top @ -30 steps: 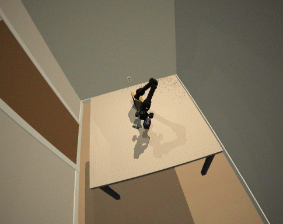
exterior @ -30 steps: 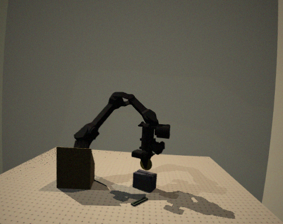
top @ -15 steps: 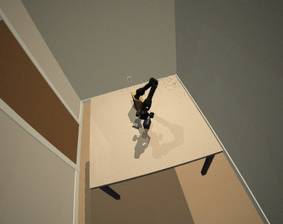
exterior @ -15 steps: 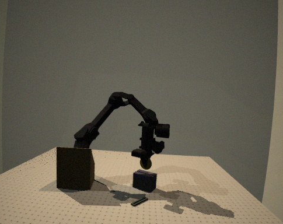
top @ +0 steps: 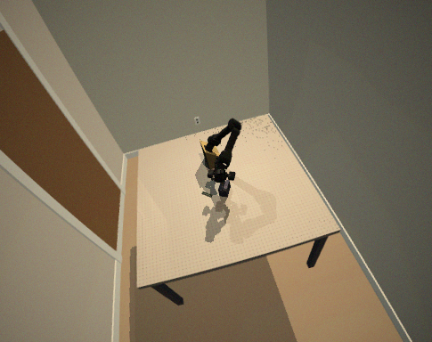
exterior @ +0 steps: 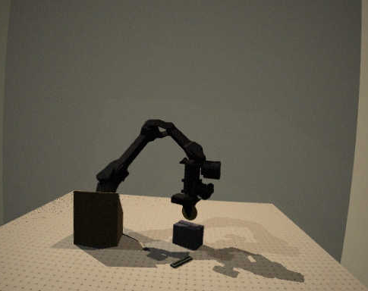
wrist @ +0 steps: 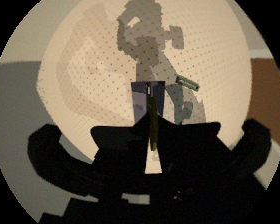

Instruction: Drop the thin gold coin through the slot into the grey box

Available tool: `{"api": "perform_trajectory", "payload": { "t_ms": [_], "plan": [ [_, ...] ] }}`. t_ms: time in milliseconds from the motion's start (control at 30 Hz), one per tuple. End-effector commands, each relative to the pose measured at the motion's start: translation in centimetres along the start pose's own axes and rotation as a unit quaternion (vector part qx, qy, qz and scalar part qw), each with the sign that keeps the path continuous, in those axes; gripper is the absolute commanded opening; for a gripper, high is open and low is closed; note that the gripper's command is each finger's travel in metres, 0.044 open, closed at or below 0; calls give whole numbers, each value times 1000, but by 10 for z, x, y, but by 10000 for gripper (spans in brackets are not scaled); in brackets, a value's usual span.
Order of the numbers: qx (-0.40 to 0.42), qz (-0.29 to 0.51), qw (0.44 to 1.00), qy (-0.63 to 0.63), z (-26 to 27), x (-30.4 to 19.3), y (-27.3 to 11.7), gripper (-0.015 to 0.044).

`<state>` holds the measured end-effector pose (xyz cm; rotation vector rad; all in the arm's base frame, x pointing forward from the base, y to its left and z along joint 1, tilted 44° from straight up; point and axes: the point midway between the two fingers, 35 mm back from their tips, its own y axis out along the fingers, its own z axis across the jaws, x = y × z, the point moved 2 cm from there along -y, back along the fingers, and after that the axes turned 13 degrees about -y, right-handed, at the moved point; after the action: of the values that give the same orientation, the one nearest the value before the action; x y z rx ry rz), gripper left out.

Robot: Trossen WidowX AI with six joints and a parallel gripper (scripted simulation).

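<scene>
My gripper (exterior: 189,208) (wrist: 150,115) is shut on the gold coin (exterior: 192,213) (wrist: 152,124), which hangs on edge below the fingers. The coin is held a short way above the grey box (exterior: 188,234) (top: 224,187) (wrist: 149,99), roughly over its lid. In the wrist view the coin shows as a thin gold line in front of the box top. The dark-green holder (exterior: 180,261) (wrist: 188,83) (top: 207,193) lies empty on the table in front of the box. The slot in the lid is too dark to make out.
The arm's base is a large dark block (exterior: 97,219) at the left, yellow in the overhead view (top: 208,153). The perforated table (exterior: 46,273) (top: 175,249) carries heavy shadows of the arm.
</scene>
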<state>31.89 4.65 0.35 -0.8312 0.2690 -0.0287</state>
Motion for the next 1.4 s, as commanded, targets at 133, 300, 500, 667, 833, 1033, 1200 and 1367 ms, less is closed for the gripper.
{"api": "perform_trajectory", "payload": {
  "t_ms": [133,300,500,667,833,1033,1200,1367],
  "plan": [
    [0,0,1000,3,0,0,5,0],
    [1,0,1000,4,0,0,8,0],
    [1,0,1000,4,0,-1,11,0],
    [1,0,1000,4,0,-1,13,0],
    [1,0,1000,4,0,-1,15,0],
    [1,0,1000,4,0,0,19,0],
    [-1,0,1000,1,1,0,17,79],
    [-1,0,1000,1,1,0,17,161]
  ]
}}
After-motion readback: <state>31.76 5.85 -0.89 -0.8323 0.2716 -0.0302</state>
